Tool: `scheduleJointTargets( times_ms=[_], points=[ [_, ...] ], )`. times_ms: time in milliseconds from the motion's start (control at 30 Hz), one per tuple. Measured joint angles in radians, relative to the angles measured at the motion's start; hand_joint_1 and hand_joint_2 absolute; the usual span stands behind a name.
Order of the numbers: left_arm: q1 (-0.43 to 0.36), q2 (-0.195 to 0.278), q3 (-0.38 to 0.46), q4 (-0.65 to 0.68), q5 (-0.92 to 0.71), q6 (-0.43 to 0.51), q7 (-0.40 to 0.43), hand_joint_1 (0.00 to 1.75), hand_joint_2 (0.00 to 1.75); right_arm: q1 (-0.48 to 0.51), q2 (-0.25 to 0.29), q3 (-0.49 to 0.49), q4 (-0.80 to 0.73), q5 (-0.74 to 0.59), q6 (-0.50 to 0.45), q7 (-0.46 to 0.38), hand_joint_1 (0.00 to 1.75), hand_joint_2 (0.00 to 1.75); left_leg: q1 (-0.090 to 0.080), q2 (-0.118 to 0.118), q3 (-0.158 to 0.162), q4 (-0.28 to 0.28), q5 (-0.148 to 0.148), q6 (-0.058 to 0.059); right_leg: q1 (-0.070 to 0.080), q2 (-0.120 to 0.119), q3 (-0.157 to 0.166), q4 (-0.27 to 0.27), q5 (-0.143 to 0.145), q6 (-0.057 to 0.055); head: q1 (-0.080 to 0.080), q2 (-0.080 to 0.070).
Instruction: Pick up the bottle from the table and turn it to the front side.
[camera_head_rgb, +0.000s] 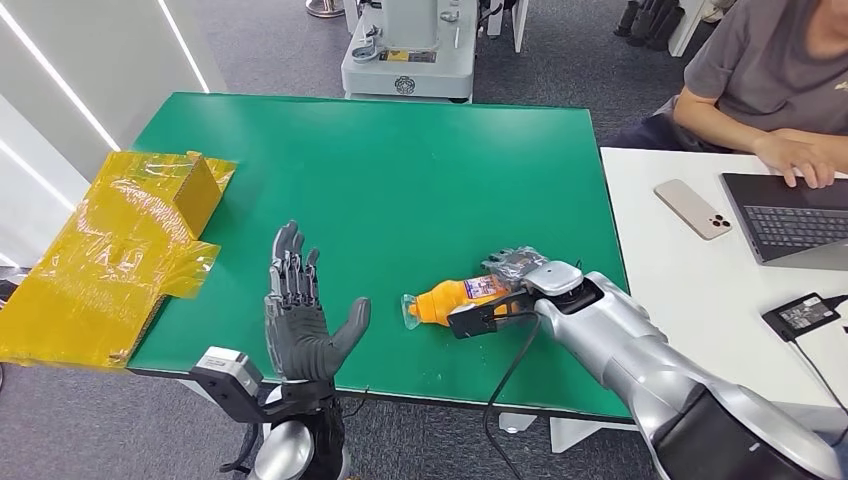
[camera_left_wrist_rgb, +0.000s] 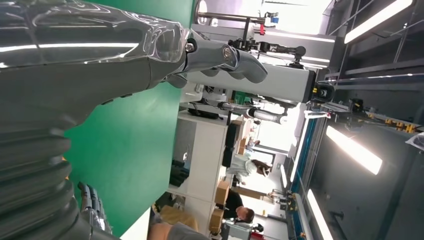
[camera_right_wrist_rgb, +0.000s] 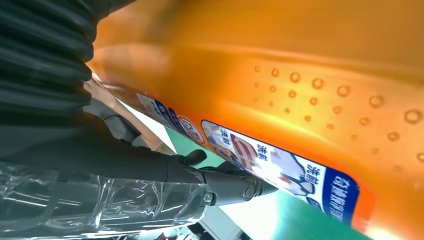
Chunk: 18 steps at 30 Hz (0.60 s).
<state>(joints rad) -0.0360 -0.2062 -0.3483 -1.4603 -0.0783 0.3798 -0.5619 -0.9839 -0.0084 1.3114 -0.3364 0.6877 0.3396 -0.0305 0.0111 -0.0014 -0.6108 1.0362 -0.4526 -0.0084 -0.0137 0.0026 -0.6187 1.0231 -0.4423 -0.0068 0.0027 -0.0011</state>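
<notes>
Head view, bottle: orange plastic bottle (camera_head_rgb: 447, 300) with a clear cap end and a printed label, lying on its side on the green counter (camera_head_rgb: 400, 180), near the front edge and toward the right edge, cap end pointing to the left edge.
Head view, right hand: right hand (camera_head_rgb: 512, 275) lies over the label end of the bottle, plastic-wrapped fingers reaching along the far side and the dark wrist camera at the near side; it is clamped on the bottle, which rests on the counter.
Head view, left hand: left hand (camera_head_rgb: 300, 310) stands upright over the front edge of the counter, palm turned toward the bottle, fingers apart and thumb out, holding nothing, well apart from the bottle.
Head view, surroundings: yellow taped cardboard box (camera_head_rgb: 120, 250) overhangs the left edge of the counter. A white desk (camera_head_rgb: 700, 290) abuts the right edge, carrying a pale phone (camera_head_rgb: 693, 209), a grey laptop (camera_head_rgb: 790, 215) and a small black device (camera_head_rgb: 803, 314). A person in a grey shirt (camera_head_rgb: 770, 70) sits behind it, one hand on the laptop.
Left wrist view: left hand's grey thumb (camera_left_wrist_rgb: 235, 57) stretches over the green counter with nothing against it.
Right wrist view: orange bottle wall and its blue-and-white label press close against the camera, with a dark finger (camera_right_wrist_rgb: 200, 172) of the right hand beside the label.
</notes>
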Motion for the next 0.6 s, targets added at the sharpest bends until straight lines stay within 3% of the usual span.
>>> scheduleJointTargets(
  times_ms=[600],
  points=[
    [0.016, 0.000, 0.000, -0.006, -0.002, 0.007, 0.000, 0.00, 1.75, -0.011, 0.000, 0.023, 0.008, 0.025, 0.027, 0.035, 0.00, 1.75, 0.000, 0.000, 0.000, 0.000, 0.000, 0.000, 0.000, 0.000, 0.000, 0.000, 0.000, 0.000, 0.000, 0.000]
  ],
)
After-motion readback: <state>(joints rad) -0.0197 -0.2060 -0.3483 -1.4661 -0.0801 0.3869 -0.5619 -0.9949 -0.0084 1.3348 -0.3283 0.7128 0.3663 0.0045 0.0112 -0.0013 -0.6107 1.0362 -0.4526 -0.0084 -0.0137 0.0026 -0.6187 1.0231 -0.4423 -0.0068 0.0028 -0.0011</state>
